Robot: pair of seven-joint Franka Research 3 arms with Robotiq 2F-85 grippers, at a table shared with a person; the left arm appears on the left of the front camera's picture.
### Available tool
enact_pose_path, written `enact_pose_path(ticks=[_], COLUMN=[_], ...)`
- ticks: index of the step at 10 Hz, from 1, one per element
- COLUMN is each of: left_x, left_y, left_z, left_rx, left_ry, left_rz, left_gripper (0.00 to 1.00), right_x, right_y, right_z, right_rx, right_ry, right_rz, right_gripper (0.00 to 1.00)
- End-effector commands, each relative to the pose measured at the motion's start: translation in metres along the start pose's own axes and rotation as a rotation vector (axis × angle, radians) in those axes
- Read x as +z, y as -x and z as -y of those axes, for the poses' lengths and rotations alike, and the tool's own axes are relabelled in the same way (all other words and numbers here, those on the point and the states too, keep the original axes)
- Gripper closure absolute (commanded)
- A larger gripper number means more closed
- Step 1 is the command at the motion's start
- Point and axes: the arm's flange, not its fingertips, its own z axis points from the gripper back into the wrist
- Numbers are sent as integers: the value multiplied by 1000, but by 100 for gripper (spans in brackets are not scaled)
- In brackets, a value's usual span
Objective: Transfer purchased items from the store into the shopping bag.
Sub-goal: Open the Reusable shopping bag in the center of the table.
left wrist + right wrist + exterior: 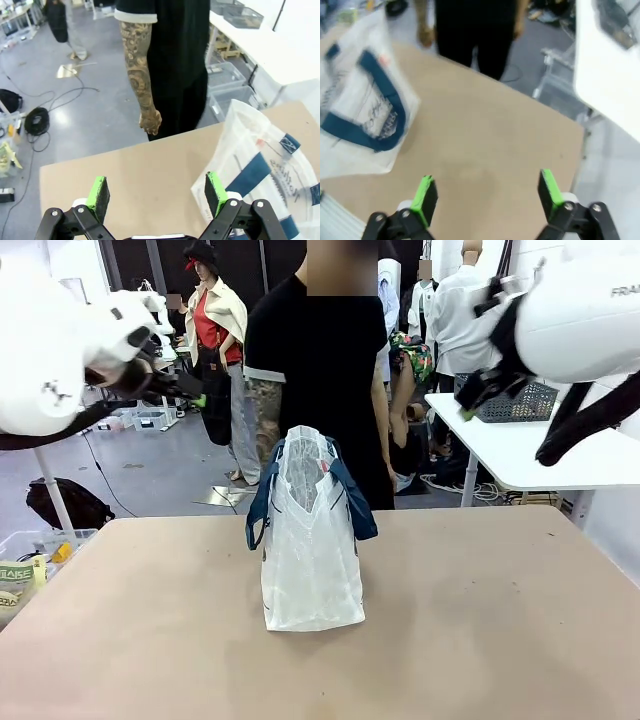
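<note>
The shopping bag [312,540] stands upright at the middle of the tan table [480,620]. It is translucent white with navy handles, and its mouth faces up. My left gripper [195,395] hangs high at the left, open and empty. In the left wrist view the left gripper [156,192] looks down at the table's far edge, with the bag [260,165] to its right. My right gripper [472,405] is raised at the upper right, also open and empty. Under the right gripper [486,190] lies bare table, with the bag [360,100] off to the left. The store and the purchased items are out of view.
A person in black stands at the far side right behind the bag, one hand [150,121] hanging by the table edge. A clear bin [30,560] sits beside the table at the left. A white side table [540,450] with a dark lattice basket [525,400] stands behind at the right.
</note>
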Motion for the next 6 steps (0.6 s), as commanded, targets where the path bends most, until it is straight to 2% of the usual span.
enact_pose_path(ticks=[1, 2, 3, 4, 5, 6], left_x=[-8, 0, 0, 0, -10, -19], left_y=[-11, 0, 0, 0, -2, -7], left_z=[9, 0, 0, 0, 11, 23], left_rx=[2, 0, 0, 0, -1, 23], left_ry=[63, 0, 0, 0, 21, 34], left_rz=[-7, 0, 0, 0, -8, -21], left_gripper=[0, 0, 0, 0, 0, 0], right_x=[-7, -8, -6, -6, -11, -6], right_y=[7, 18, 0, 0, 6, 1], right_z=[-4, 2, -21, -21, -22, -27], right_rx=[117, 85, 67, 67, 87, 62], right_ry=[-80, 5, -43, -43, -47, -101], right_rz=[-75, -115, -38, -38, -79, -56], right_gripper=[0, 0, 0, 0, 0, 0])
